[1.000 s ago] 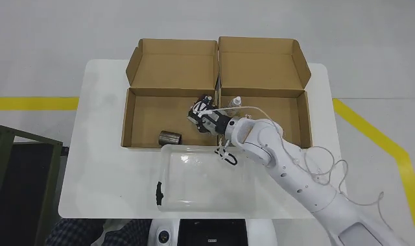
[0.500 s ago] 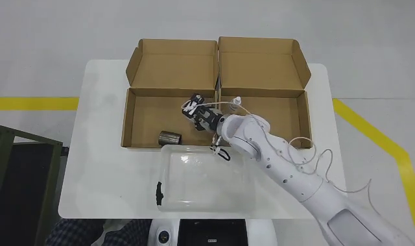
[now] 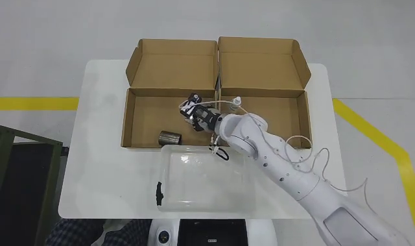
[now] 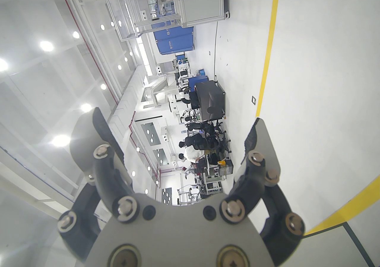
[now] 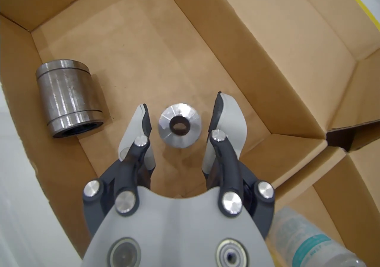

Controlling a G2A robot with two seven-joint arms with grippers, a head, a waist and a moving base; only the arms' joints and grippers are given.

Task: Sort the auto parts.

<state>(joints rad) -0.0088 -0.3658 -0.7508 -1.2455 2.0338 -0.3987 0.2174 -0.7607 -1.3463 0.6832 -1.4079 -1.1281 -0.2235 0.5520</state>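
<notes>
The right gripper is held spread over a metal cone inside the left box, near a steel bushing. The teal label on a bottle cannot be read.

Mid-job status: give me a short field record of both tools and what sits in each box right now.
right tool: open, low inside the left brown cardboard box
between its fingers: small silver cone-shaped metal part with a centre hole, on the box floor, untouched
same box: grey steel cylinder on its side
right brown cardboard box: clear plastic bottle
left tool: open, empty, facing the room
clear plastic bin: on the table, robot side of the boxes
</notes>
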